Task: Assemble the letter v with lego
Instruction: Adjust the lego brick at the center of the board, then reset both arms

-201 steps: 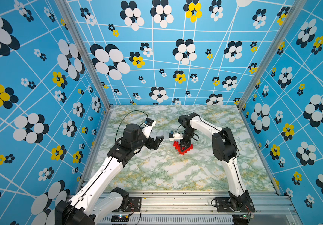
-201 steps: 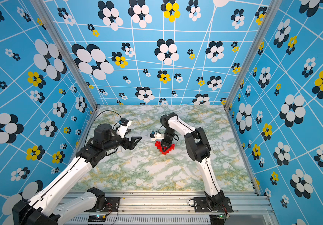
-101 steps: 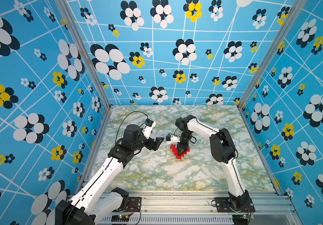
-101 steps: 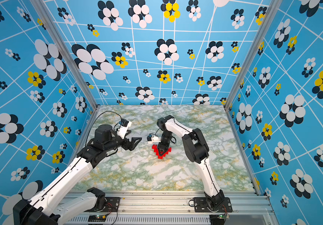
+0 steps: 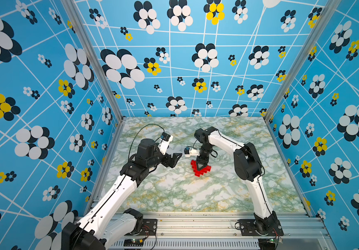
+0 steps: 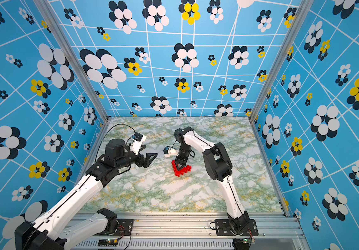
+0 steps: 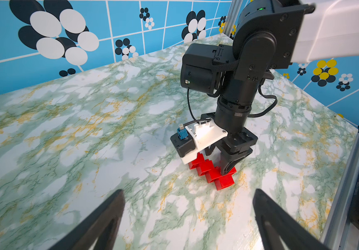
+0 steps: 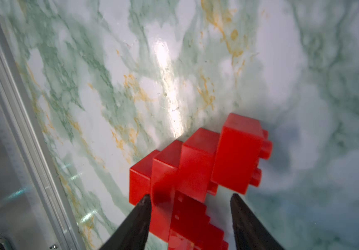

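1. Since a second ago, the right gripper (image 5: 201, 167) has parted its fingers, and the letter v (image 5: 200, 171) has shifted a little across the marble table (image 5: 195, 194).
2. It lies flat on the table, studs pointing sideways, its two stepped arms joined at a point.
3. Directly above the letter v's notch, the right gripper (image 8: 190, 196) points down with its fingers spread. One fingertip (image 8: 146, 200) overlaps a brick edge and the other stands clear, so nothing is pinched.
4. Beside the letter v and apart from it, the left gripper (image 7: 189, 191) hovers with its fingers spread wide and empty, aimed toward it.
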`<state>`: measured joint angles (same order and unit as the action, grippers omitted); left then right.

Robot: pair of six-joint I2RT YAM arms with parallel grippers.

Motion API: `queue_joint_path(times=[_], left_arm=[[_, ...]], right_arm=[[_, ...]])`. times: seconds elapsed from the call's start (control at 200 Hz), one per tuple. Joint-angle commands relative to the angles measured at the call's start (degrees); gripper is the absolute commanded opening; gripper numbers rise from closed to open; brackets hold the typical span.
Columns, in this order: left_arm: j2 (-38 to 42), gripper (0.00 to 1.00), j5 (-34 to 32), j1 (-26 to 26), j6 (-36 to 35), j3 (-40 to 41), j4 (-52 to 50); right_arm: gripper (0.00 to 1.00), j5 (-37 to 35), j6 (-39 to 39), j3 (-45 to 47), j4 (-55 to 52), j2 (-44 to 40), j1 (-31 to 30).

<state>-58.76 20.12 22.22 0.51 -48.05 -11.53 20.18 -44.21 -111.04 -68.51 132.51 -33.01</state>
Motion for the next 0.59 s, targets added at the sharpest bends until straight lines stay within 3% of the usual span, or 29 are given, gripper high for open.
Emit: queue_joint_path(times=[0.0,0.045,0.235,0.29,0.44,0.59], left_arm=[[0.8,0.95,-1.3,-0.7,1.1,0.9,1.5],[0.7,0.96,-3.7,-0.8,1.5,1.6,2.1],[1.4,1.0,-19.9,-4.1,3.2,6.6,3.4],[2.0,1.0,-22.5,-6.3,3.0,8.5,4.2],[2.9,0.99,-26.3,-14.4,3.1,16.5,11.4],[1.4,0.99,-25.4,-19.9,1.8,24.3,24.6]], right_arm=[[0.63,-5.1,6.0,0.9,4.6,-5.1,3.3],[0.72,-6.2,8.6,2.7,6.9,-7.2,4.9],[0.81,-11.0,22.3,18.6,22.7,-20.3,13.1],[0.99,-14.2,26.3,25.8,27.8,-24.4,15.8],[0.99,-23.0,35.7,44.4,44.2,-35.4,23.2],[0.99,-25.7,37.1,55.7,56.5,-39.1,28.9]])
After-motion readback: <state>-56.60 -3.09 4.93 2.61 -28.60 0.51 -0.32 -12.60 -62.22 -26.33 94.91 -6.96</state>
